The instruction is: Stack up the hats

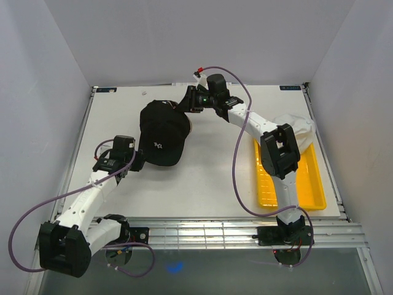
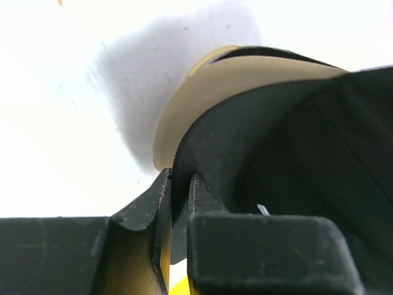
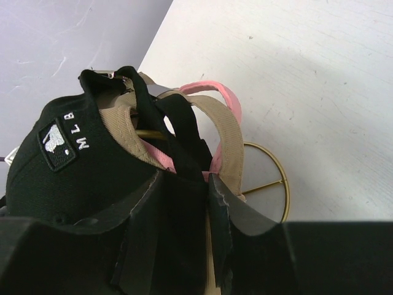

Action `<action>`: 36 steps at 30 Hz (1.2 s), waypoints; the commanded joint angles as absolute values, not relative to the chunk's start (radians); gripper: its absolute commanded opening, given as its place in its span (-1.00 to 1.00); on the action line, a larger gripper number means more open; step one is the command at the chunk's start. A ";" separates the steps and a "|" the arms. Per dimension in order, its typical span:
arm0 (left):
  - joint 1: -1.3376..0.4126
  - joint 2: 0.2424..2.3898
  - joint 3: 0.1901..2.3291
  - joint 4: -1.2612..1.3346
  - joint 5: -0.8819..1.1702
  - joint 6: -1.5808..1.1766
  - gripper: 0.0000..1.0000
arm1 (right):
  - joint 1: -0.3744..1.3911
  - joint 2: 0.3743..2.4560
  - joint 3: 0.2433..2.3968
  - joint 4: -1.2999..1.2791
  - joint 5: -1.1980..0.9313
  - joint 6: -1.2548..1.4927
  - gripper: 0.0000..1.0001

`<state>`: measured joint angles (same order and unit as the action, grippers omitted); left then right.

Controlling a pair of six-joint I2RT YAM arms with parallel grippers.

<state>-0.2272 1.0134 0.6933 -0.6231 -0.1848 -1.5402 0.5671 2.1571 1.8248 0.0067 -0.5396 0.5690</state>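
Left tool [image 2: 178,203] pinching black cap [image 1: 161,132] brim, tan cap [image 2: 184,104] beneath, pink strap [image 3: 228,101]

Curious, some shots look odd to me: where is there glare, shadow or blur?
Left wrist view: table glares white, grey shadow beside the tan brim, left fingers blurred on the black cap. Right wrist view: MLB patch sharp, right fingers dark and soft. Top view: even, sharp.

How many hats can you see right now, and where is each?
4: black cap tops the stack mid-table; tan cap and pink cap sit beneath it, only straps and brim showing; white cap lies at the far end of the yellow tray. Others could be hidden.
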 commanded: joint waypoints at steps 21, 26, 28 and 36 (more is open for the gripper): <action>-0.218 1.129 0.666 -0.971 -0.385 -1.491 -0.94 | 0.560 2.149 1.770 -0.178 -0.443 0.499 -0.07; -0.218 1.100 0.666 -0.976 -0.371 -1.477 -0.60 | 0.558 2.132 1.776 -0.179 -0.443 0.497 0.15; -0.218 1.088 0.666 -0.976 -0.364 -1.476 -0.46 | 0.558 2.129 1.778 -0.181 -0.442 0.497 0.14; -0.218 1.052 0.683 -1.005 -0.351 -1.465 -0.09 | 0.557 2.120 1.790 -0.186 -0.453 0.503 0.20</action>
<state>-0.2241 1.0603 0.6933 -0.8497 -0.2901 -1.4914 0.5621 2.1307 1.8145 -0.0822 -0.4885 0.5430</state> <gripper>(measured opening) 0.447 0.598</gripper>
